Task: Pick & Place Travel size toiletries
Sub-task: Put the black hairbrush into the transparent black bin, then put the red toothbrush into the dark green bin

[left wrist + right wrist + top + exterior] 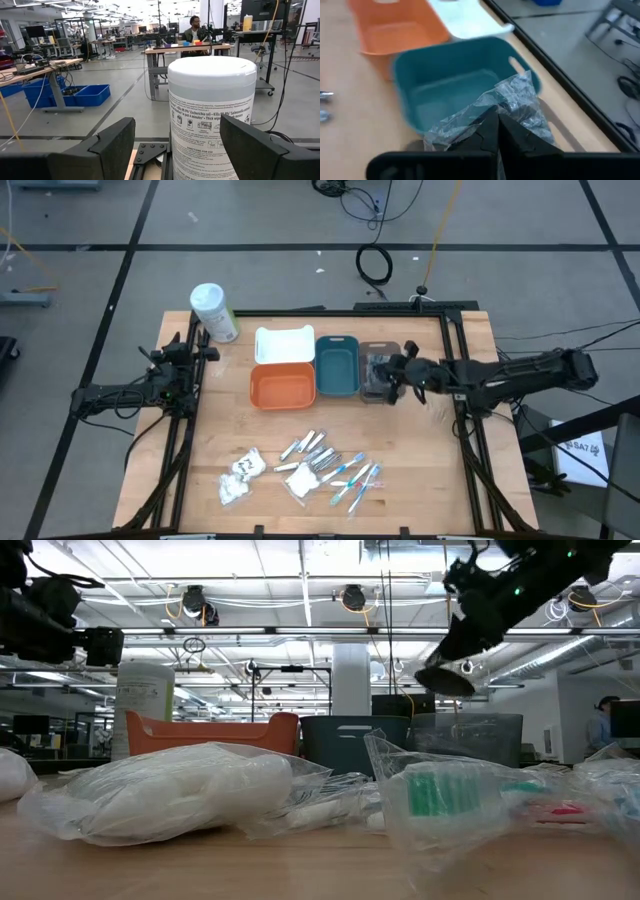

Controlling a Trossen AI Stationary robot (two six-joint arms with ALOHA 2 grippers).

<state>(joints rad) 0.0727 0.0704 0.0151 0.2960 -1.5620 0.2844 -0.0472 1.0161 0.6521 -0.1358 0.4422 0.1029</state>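
Note:
The toiletries lie in a loose pile on the near part of the table (300, 465): white packets (240, 475), silvery tubes (310, 447) and blue-and-white toothbrushes (352, 478). In the low view they fill the foreground (170, 790). My right gripper (395, 375) is over the grey tray (375, 358) and is shut on a dark round clear-wrapped packet (517, 105). My left gripper (190, 360) waits open at the table's left edge, its fingers level and apart in front of the large white bottle (212, 110). My right gripper pinches the packet's crinkled clear wrap (492, 112) between its two shut fingers (487, 132), coming from above and slanting in from the table's right. The packet (445, 680) is lifted clear, hanging below the fingers above the grey and teal trays.
Four trays stand in a cluster at the table's middle far part: white (284, 345), orange (283, 387), teal (337, 367) and grey. The white bottle with green label (213, 310) stands at the far left corner. A person sits at a far desk (192, 32).

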